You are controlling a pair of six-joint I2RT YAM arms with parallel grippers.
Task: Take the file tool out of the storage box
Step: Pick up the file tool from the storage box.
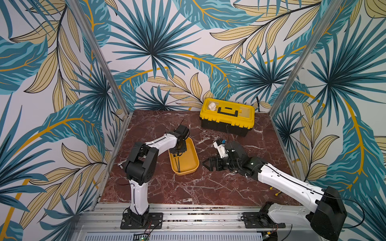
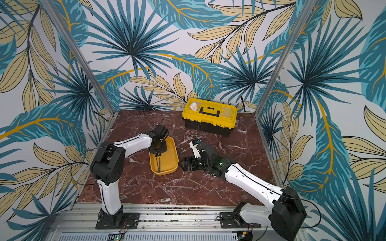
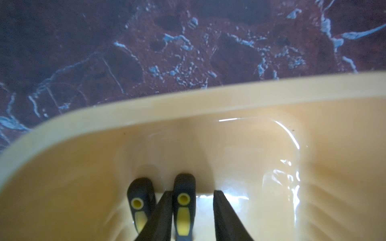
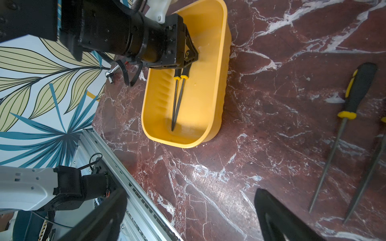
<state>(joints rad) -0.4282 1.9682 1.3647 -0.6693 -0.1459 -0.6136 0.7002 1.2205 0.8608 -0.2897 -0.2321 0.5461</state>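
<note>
Right gripper (image 1: pixel 209 164): jaws fully spread, holding nothing, well above the marble tabletop (image 1: pixel 188 187), near the storage box (image 1: pixel 189 158)
Left gripper (image 3: pixel 192 192): down inside the box, jaws partly parted and straddling the handle of the file tool (image 3: pixel 183 208); one side shows a gap, so no clamp
File tool lies on the box floor; second file (image 3: pixel 139 204) lies just beside it, tips converging, one finger (image 3: pixel 160 210) wedged between the handles
Two loose files (image 4: pixel 344 125) lie on the marble, well apart from the box
Back: black toolbox (image 1: pixel 227 119), white fitting (image 1: pixel 211 106) on its yellow lid
</note>
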